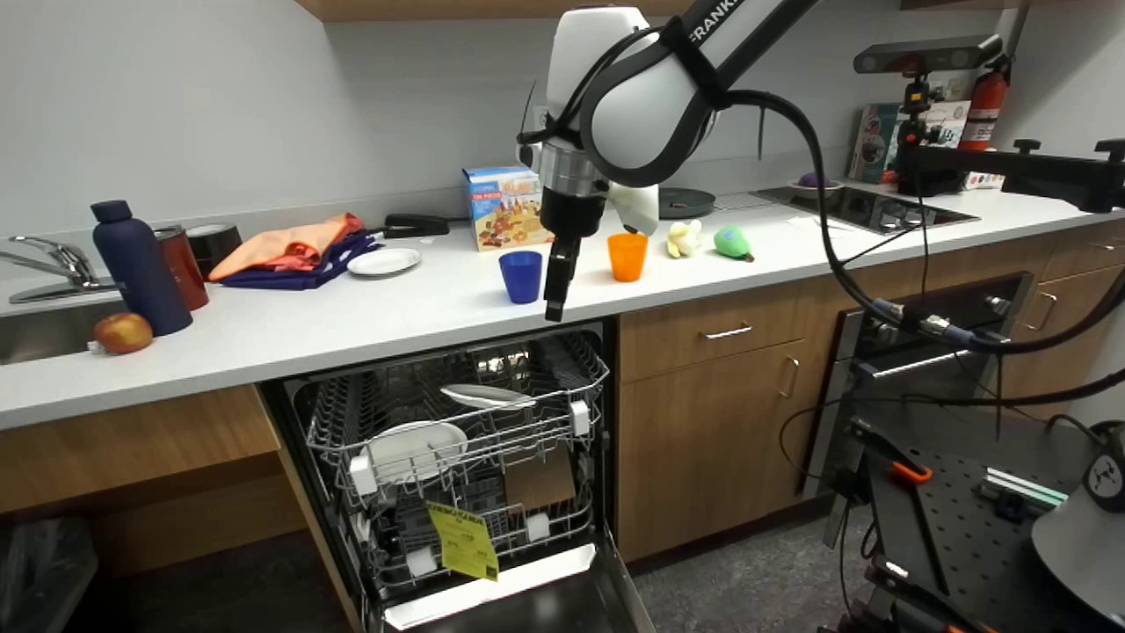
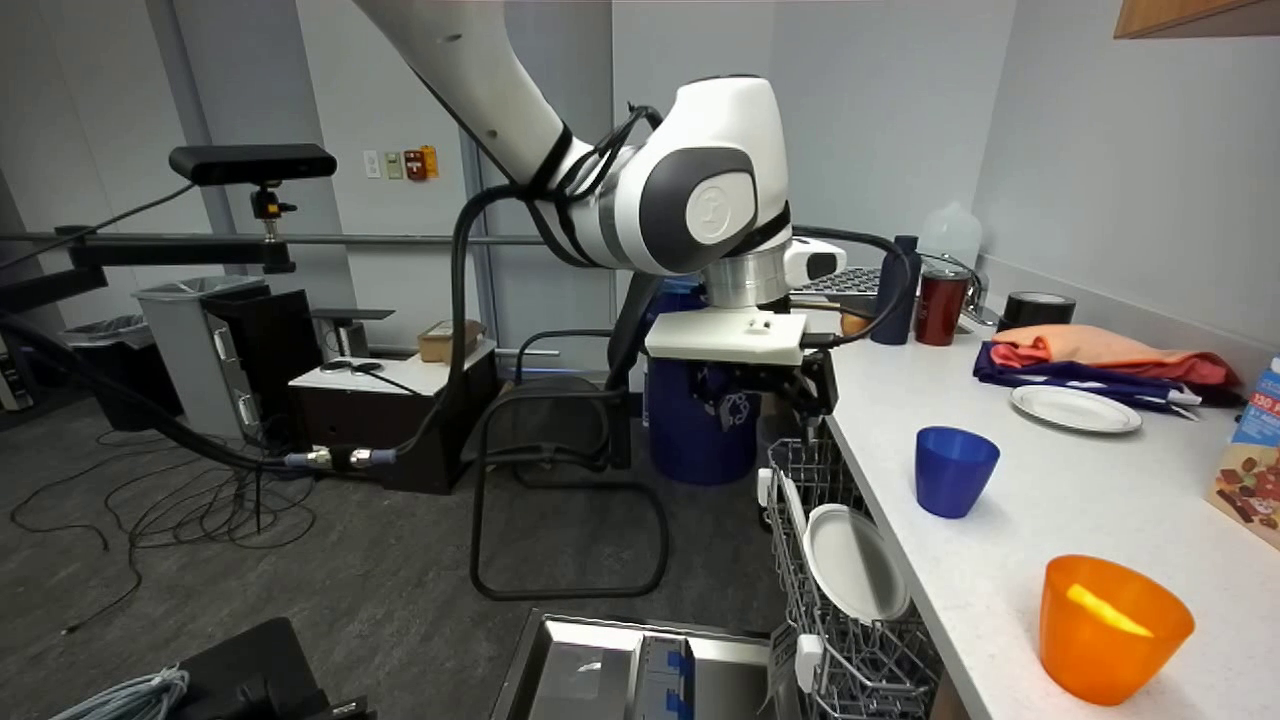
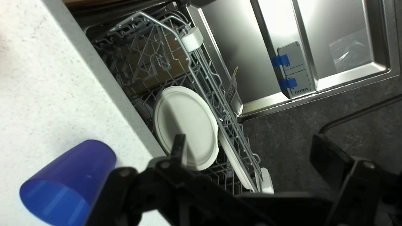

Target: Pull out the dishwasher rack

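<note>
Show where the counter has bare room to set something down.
Bare counter stretches along the front edge between the apple and blue cup; a smaller gap separates it from the orange cup. Crowded: near the apple, with navy bottle, red tumbler, black container and cloths.

Set back, both exterior views share the dishwasher rack; wrist-mounted, we look closely down, counter at 9 o'clock.

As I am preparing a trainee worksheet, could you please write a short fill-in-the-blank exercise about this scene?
The gripper is ____, not shut.
Of upper and lower, the dishwasher rack holding white plates is the ____ rack.
Near the orange cup stands another cup, coloured ____.
Missing words: open; upper; blue.
</note>
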### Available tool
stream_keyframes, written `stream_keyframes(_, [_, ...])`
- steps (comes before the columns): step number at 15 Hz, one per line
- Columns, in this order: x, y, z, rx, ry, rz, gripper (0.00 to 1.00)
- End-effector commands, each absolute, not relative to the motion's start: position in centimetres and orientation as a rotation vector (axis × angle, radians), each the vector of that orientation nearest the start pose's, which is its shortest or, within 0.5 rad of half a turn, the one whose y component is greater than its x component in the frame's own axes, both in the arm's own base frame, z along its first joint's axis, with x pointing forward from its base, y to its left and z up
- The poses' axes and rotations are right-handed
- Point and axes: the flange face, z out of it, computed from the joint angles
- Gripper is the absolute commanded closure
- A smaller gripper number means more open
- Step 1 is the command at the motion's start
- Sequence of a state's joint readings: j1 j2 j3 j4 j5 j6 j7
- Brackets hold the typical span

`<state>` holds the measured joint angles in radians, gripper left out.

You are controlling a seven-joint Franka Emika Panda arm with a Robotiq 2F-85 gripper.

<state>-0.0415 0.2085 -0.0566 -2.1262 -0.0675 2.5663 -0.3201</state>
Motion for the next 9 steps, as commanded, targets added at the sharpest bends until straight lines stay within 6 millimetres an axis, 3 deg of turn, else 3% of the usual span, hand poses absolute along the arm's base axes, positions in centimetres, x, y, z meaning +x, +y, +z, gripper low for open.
stream_keyframes(1, [58.8, -5.6, 33.6, -3.194, -0.444, -0.347, 0.00])
stream_keyframes(2, [56.9, -6.4, 34.1, -3.187, -0.430, -0.356, 0.00])
stream_keyframes(4, [55.5, -7.5, 34.2, -3.190, -0.428, -0.373, 0.00])
stream_keyframes(5, [58.6, -6.7, 33.2, -3.176, -0.398, -0.363, 0.00])
stream_keyframes(9, [58.7, -7.3, 33.5, -3.128, -0.436, -0.375, 0.00])
